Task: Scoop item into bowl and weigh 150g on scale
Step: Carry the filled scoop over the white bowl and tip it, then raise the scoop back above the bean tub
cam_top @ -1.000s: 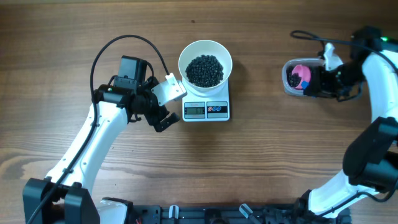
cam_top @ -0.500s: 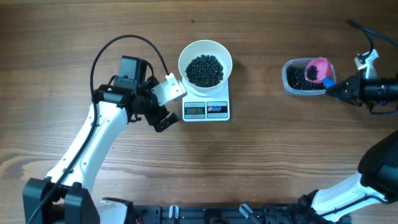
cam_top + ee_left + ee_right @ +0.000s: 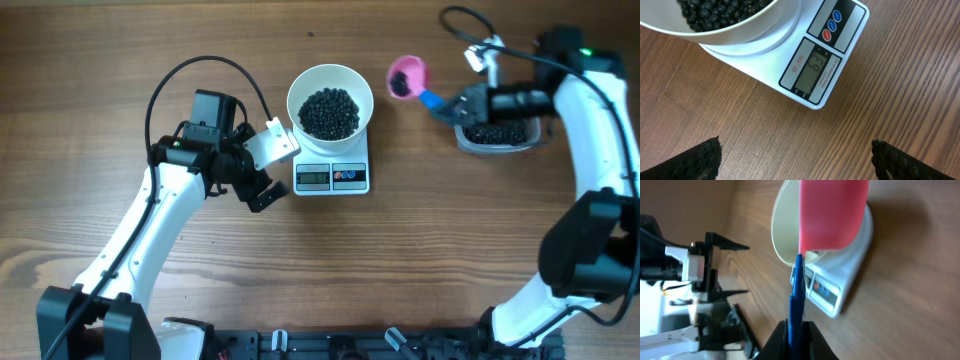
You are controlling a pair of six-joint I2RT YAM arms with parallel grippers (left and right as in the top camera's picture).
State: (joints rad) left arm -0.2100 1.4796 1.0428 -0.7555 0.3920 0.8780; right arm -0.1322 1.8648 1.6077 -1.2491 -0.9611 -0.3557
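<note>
The white bowl holds a heap of black beans and stands on the white scale. My right gripper is shut on the blue handle of a pink scoop. The scoop hangs in the air between bowl and tub, with beans in its cup. In the right wrist view the scoop is in front of the bowl and scale, the handle clamped in the gripper. My left gripper is open just left of the scale. The left wrist view shows the scale's display beyond the gripper.
A clear plastic tub with more black beans sits at the right, under my right arm. My left arm's black cable loops above the table left of the bowl. The table's near edge carries a dark rail.
My right arm has swung left, carrying the filled scoop up out of the tub and toward the bowl. The left arm, bowl and scale have not moved.
</note>
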